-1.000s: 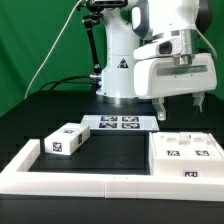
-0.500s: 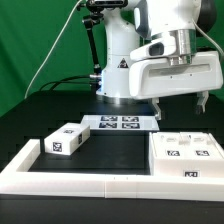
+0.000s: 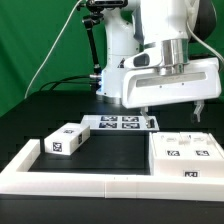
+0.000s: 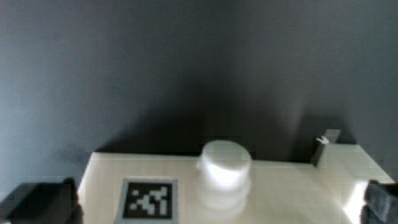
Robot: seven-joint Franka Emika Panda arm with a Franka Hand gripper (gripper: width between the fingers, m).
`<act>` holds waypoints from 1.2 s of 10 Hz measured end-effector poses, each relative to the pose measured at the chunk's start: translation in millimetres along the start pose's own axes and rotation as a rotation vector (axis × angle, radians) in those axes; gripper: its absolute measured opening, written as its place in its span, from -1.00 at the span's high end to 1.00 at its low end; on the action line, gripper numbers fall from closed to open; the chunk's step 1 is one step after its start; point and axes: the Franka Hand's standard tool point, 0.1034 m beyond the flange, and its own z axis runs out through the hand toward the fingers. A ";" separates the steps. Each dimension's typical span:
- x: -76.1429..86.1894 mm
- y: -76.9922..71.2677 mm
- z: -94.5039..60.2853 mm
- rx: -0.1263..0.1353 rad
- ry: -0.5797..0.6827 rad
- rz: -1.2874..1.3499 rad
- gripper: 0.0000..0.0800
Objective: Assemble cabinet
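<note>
In the exterior view, the large white cabinet part [image 3: 186, 155] lies flat at the exterior view's right, with several tags on top. A small white box part [image 3: 64, 140] with tags lies at the exterior view's left. My gripper [image 3: 172, 112] hangs above the far edge of the large part, open and empty, with its fingers wide apart. In the wrist view, the white part [image 4: 285, 185] shows a tag [image 4: 150, 198] and a rounded white knob [image 4: 222, 170]. The gripper [image 4: 210, 206] has dark fingertips [image 4: 36, 205] at both sides of it, not touching.
The marker board [image 3: 120, 122] lies flat on the black table between the robot base [image 3: 118, 75] and the parts. A long white rail frame [image 3: 80, 180] borders the table's front and left. A green backdrop stands behind.
The hand has moved toward the exterior view's left and sunk a little, now sitting over the large part's far edge. The parts have not moved.
</note>
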 end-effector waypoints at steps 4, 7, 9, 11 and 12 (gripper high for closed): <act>-5.9 5.0 32.9 0.004 -0.003 0.016 -0.99; -6.0 4.8 32.5 0.005 -0.004 0.011 -0.99; -6.2 5.0 32.7 0.005 -0.005 0.010 -0.99; -6.0 8.3 37.5 0.005 -0.011 0.040 -0.99; -3.3 8.6 40.4 0.007 -0.010 0.044 -0.99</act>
